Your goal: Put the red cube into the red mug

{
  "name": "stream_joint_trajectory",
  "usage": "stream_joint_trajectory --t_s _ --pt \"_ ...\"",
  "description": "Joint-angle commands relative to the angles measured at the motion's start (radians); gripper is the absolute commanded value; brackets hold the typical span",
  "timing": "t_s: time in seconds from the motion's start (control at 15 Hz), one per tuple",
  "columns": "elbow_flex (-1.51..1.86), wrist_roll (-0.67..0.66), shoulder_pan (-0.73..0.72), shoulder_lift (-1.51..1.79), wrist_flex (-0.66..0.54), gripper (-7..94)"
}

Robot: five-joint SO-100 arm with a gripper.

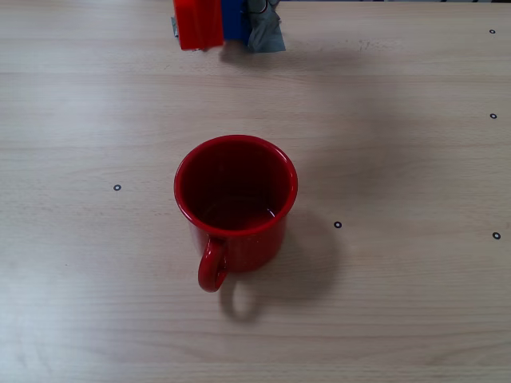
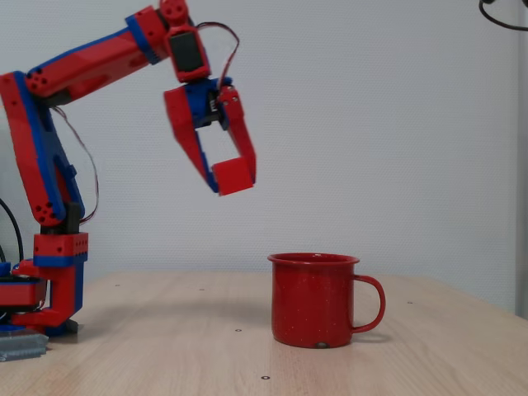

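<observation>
Wood table's bare except the mug (image 2: pixel 314 299), gripper (image 2: pixel 228 175) clamped on cube (image 2: pixel 233 176) above-left of it, drop pending.

Your red-and-blue arm (image 2: pixel 82 62) rises from its base at the left of a fixed view, elbow bent, wrist pitched downward; the gripper (image 2: pixel 231 175) hangs high, fingers clamped on the red cube (image 2: pixel 233 176).
</observation>
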Motion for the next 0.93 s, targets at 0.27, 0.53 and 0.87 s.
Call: stream_joint_trajectory --t_s 0.27,0.53,0.87 --pt "-0.357 0.035 -0.077 -0.158 0.1 0" --pt "-0.367 0.117 -0.124 -0.321 -0.037 0" --pt "-0.233 0.109 -0.126 -0.393 -0.255 0"
